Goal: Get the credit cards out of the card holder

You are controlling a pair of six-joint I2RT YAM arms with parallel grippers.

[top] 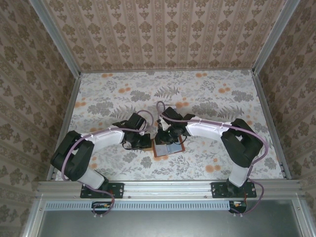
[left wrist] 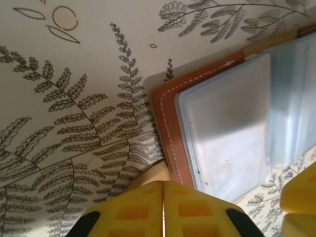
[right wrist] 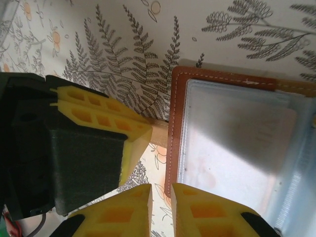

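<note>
Top external view: find card holder open flat on table between both grippers. Note left gripper clenched, empty, at brown rim; right gripper slightly parted, gripping nothing. Judge credit cards sleeved, but at least one out; extraction partly done.

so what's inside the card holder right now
The card holder lies open: pale frosted sleeves, a faint rectangular outline behind the plastic. Whether that is a card, the frosting hides.
</note>
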